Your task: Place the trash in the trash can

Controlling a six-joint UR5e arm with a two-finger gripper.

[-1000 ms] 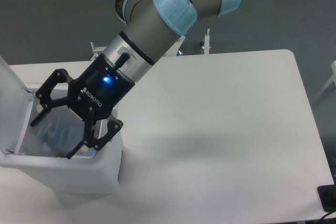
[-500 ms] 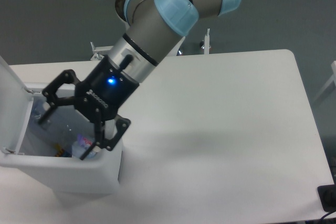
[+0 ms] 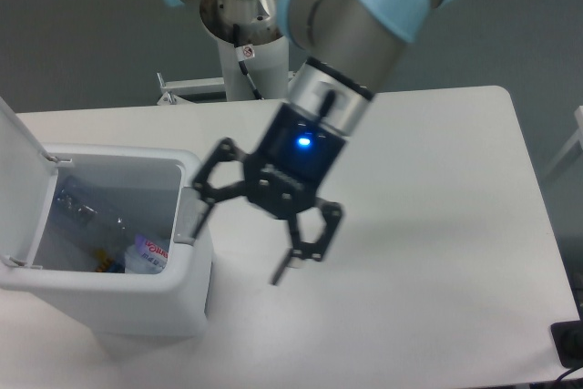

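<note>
- Moved away from the bin since a second ago, the black two-finger pincer (image 3: 244, 239) now hangs over the bare white table (image 3: 428, 225), to the right of the large white rectangular plastic trash can (image 3: 137, 302); before, it was above the can's opening.
- Its fingers are spread wide and hold nothing: released.
- Inside the can lies the long clear plastic bottle with its pink-and-blue label (image 3: 146, 252), resting low against the near wall, so the drop looks done for that item.
- I cannot make out the small flat white packet with green marks anywhere; a dark-and-orange scrap shows at the can's bottom, too small to name.
- By my judgement the task is at or near its end, depending on that packet.
- The hinged white lid (image 3: 18, 179) stands open at the left.
- A grey tab (image 3: 187, 216) on the rim sits just beside the finger nearer the can; nothing else lies in the pincer's way.
</note>
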